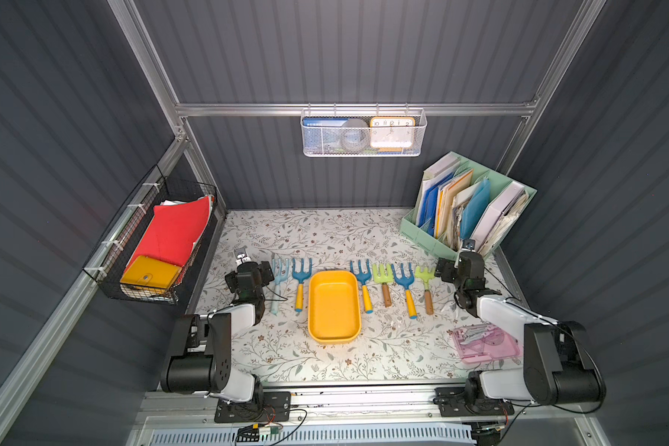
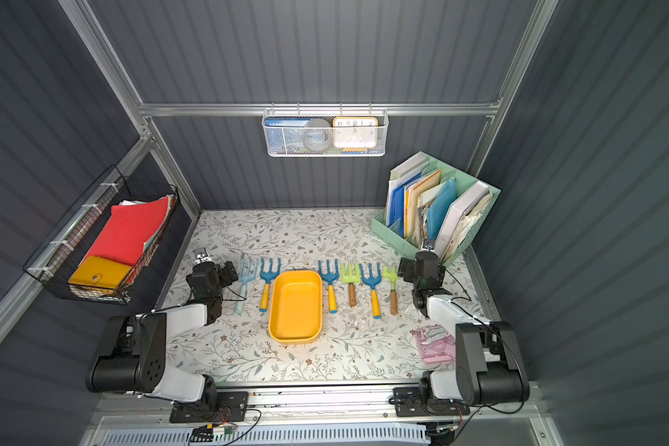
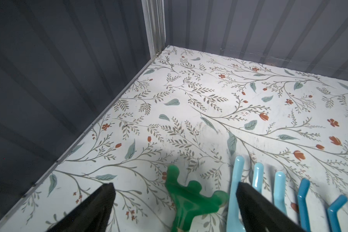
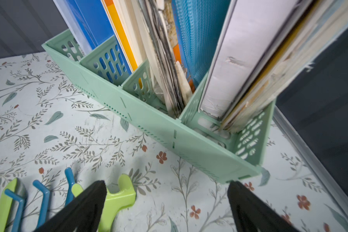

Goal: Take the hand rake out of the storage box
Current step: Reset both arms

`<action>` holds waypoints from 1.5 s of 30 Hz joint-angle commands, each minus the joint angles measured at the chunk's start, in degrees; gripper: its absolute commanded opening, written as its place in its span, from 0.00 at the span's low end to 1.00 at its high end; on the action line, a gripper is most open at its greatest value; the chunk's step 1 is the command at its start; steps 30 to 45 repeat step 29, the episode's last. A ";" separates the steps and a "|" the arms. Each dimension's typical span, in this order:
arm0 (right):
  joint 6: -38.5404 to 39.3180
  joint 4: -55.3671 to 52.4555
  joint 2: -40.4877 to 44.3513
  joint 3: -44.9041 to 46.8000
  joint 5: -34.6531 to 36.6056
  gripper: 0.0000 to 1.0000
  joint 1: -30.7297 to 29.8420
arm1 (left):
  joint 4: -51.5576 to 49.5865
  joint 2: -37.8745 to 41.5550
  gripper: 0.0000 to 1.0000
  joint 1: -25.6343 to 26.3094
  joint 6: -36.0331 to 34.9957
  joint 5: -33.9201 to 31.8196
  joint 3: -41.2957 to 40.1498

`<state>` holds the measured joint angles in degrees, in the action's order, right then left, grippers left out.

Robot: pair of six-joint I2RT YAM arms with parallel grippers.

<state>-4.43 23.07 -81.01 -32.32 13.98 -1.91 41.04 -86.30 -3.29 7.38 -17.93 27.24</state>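
Bright overhead light, soft shadows — dim walls; wrist views blur at edges.

Two robot arms: the left arm (image 1: 225, 347) and right arm (image 1: 537, 355) have black joint housings and glossy white link shells. Thin black cables (image 1: 589, 357) loop alongside them. The black base plates (image 1: 252, 405) show screws. The left end effector (image 3: 175, 189) and right end effector (image 4: 168, 187) have matte black wedge-shaped fingers (image 3: 100, 202).

The right arm (image 1: 506, 316) covers part of the pink case (image 1: 476, 347) in both top views. The left wrist view cuts off the handles of the green rake (image 3: 187, 202) and pale blue rake (image 3: 257, 174).
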 commanded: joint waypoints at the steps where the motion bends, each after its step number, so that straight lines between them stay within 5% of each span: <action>1: 2.97 13.74 -3.68 3.18 -3.94 0.99 -0.02 | 12.52 -1.53 1.00 -1.30 -1.16 6.15 -0.73; 9: 3.35 22.21 -4.90 8.76 -7.62 0.99 0.46 | 27.03 -11.40 1.00 -2.63 0.58 12.35 -2.19; 12: 4.40 38.31 -9.95 12.92 -7.80 0.99 0.42 | 22.20 -11.77 1.00 -2.56 -0.30 10.12 0.13; 17: 2.90 26.22 -6.44 9.84 -5.67 0.99 0.41 | 21.09 -11.33 1.00 -2.53 -0.14 11.06 0.31; 45: 3.09 32.30 -8.68 10.96 -5.30 0.99 0.50 | 20.65 -11.27 1.00 -2.51 -0.30 11.86 0.53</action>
